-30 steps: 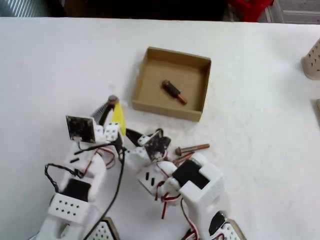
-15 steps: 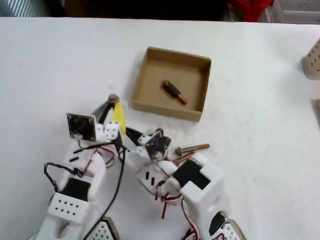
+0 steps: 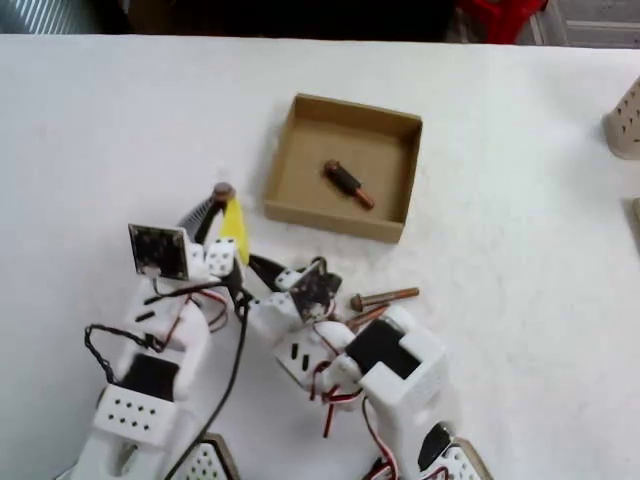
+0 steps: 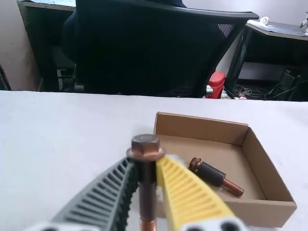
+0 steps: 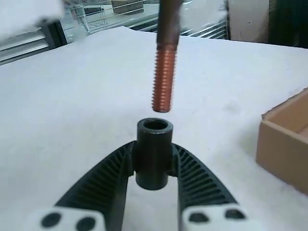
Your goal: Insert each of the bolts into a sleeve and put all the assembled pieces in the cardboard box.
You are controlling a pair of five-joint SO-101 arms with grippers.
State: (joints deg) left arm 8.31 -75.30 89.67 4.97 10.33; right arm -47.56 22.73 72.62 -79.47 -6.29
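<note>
Copper-coloured bolt (image 4: 147, 192), pinched upright between the grey and yellow ribbed fingers (image 4: 190, 195) of the left pincer (image 4: 147, 162), hex head poking out above the tips. Threaded end hanging just above the mouth of the black sleeve (image 5: 154, 132), itself clamped snugly at the tips of the right pincer (image 5: 153, 151), bore facing up. Not yet entered.

Could jam or skid off the rim if lowered a little off-centre or tilted. Smooth, round sleeve likely to twist or slip between the ribbed pads under a sideways push.

Beyond both pincers, cardboard box (image 3: 283, 160), stiff and low-walled, with one finished piece (image 3: 348, 184) inside. Close beside the right pincer, loose bolts (image 3: 385, 297) lying on the white table (image 3: 520, 200), slim and prone to rolling.
</note>
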